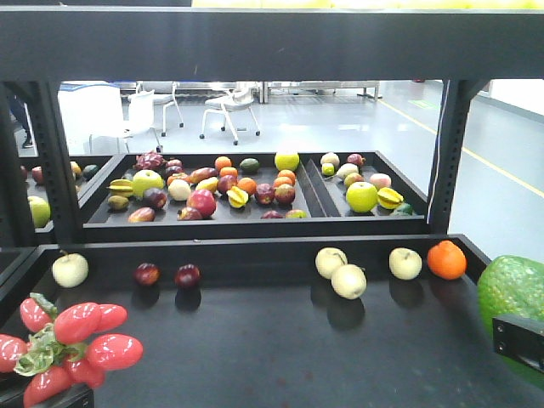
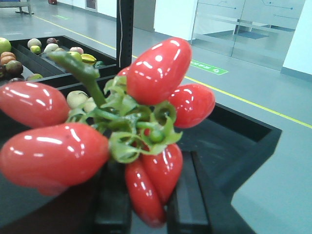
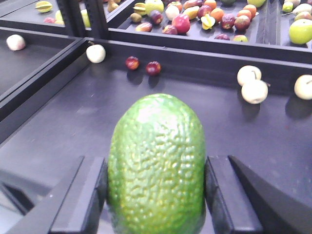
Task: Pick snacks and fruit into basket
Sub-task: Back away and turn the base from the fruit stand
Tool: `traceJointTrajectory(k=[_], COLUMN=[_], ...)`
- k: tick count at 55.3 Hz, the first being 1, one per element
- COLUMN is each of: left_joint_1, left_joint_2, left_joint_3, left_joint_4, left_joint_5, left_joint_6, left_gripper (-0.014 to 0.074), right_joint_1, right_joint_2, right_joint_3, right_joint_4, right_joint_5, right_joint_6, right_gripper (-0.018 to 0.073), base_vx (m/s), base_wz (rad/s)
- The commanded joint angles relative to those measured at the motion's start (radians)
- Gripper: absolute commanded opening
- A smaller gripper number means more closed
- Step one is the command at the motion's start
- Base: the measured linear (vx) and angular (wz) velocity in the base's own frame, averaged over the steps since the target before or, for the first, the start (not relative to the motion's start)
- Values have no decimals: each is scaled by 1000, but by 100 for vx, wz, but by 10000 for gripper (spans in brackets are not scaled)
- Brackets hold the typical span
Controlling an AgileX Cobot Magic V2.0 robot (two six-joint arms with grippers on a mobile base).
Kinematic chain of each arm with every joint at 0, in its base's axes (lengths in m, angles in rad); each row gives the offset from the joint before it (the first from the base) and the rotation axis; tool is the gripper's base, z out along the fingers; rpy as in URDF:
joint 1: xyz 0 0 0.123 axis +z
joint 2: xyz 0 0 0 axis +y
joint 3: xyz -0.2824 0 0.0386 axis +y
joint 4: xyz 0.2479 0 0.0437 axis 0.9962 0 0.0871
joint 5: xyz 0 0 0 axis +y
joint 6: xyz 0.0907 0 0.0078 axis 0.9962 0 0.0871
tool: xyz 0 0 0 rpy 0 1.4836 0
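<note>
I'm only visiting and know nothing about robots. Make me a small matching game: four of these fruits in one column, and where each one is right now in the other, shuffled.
Fruits
1. red fruit cluster
2. bumpy green fruit
3. orange
4. pale apple

Places
A. rightmost fruit lying on the front shelf
B. clamped in the right gripper
C. leftmost fruit lying on the front shelf
D. held in the left gripper

Pairs: 1-D, 2-B, 3-A, 4-C
</note>
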Motion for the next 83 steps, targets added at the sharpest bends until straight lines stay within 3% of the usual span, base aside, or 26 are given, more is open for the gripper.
traceJointTrajectory(k=[1, 61, 83], left_joint_1=[-1, -1, -1], left_joint_2=[-1, -1, -1], left_joint_3=[-28, -28, -28], left_joint_4=[18, 18, 18], left_joint_5=[19, 19, 10], left_joint_6=[0, 0, 0], left_gripper=[0, 0, 0], right_joint_1=[-2, -2, -2], right_joint_2=[-3, -3, -3], right_joint_3=[-29, -29, -29], right_joint_4=[-35, -35, -35], right_joint_5=[-79, -82, -81], right_joint_6=[-12, -12, -12], right_gripper=[-7, -7, -7], base_vx=[-31, -41, -44], base_wz=[1, 3, -24])
